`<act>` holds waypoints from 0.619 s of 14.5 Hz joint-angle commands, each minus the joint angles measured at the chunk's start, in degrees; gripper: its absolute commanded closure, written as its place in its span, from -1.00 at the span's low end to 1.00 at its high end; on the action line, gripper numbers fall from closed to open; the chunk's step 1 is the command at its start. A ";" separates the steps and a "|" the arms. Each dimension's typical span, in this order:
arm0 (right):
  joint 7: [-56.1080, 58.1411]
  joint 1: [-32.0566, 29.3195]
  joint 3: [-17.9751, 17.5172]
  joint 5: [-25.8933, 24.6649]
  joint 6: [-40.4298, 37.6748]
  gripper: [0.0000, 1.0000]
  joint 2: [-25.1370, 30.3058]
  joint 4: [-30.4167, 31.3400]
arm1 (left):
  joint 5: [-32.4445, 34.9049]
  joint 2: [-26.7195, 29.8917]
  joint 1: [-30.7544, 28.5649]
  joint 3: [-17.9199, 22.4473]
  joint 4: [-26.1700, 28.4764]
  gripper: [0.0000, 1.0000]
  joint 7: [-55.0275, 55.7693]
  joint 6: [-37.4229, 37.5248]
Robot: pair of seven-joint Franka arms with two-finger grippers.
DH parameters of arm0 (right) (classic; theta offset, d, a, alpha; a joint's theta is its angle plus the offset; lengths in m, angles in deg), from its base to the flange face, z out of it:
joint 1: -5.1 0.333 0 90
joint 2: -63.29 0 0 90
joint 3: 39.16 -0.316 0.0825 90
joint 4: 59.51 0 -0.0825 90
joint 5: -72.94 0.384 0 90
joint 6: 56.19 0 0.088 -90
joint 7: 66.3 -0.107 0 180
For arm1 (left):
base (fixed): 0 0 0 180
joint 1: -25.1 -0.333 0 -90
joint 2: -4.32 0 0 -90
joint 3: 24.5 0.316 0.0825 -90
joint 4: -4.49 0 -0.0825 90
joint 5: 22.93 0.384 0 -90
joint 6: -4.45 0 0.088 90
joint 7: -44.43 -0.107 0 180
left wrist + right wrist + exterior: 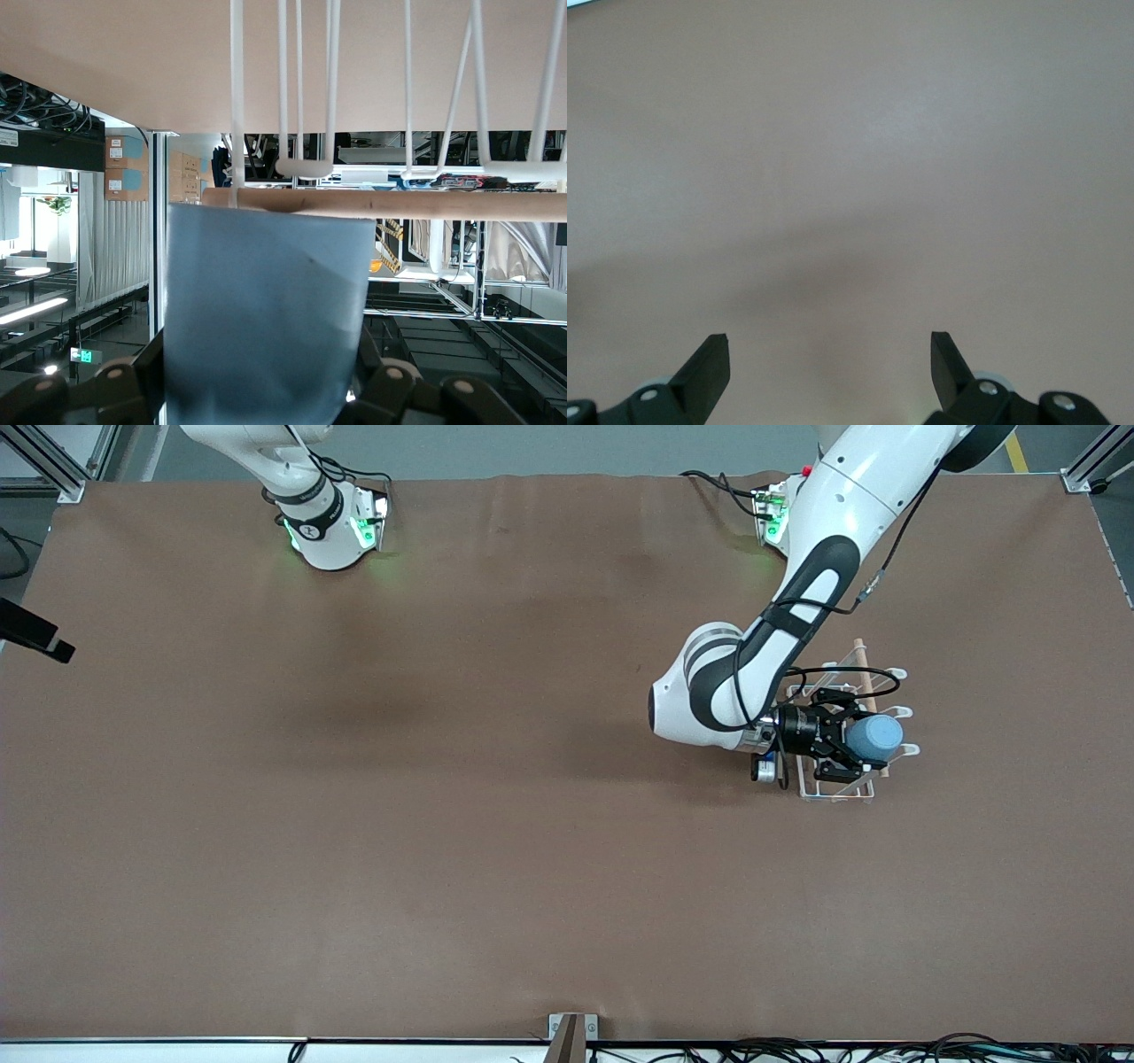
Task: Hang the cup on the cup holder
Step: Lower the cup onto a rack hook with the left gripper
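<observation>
My left gripper (pixel 864 738) is shut on the blue-grey cup (pixel 873 738) and holds it sideways over the white wire cup holder (pixel 837 790) at the left arm's end of the table. In the left wrist view the cup (pixel 266 310) fills the space between the fingers (pixel 133 372), just below the holder's wooden rod (pixel 443 204) and white prongs (pixel 306 166). My right gripper (pixel 830 354) is open and empty above bare table; it is moving and just shows at the left edge of the front view.
The brown table cover (pixel 399 779) stretches wide toward the right arm's end. The right arm's base (pixel 323 522) and the left arm's base (pixel 780 514) stand at the table's edge. A small bracket (pixel 571 1032) sits at the edge nearest the front camera.
</observation>
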 commanded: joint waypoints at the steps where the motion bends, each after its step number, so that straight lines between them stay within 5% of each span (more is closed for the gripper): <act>1: 0.22 -2.79 -5.03 -1.80 0.88 -1.00 -0.11 0.21 | -0.23 -1.61 -0.33 -0.36 -0.07 0.94 0.62 -0.81; 9: 0.48 -1.21 -4.95 -5.23 2.20 -1.00 0.59 1.97 | -1.11 -1.78 0.02 -0.89 -0.60 0.94 0.44 -1.07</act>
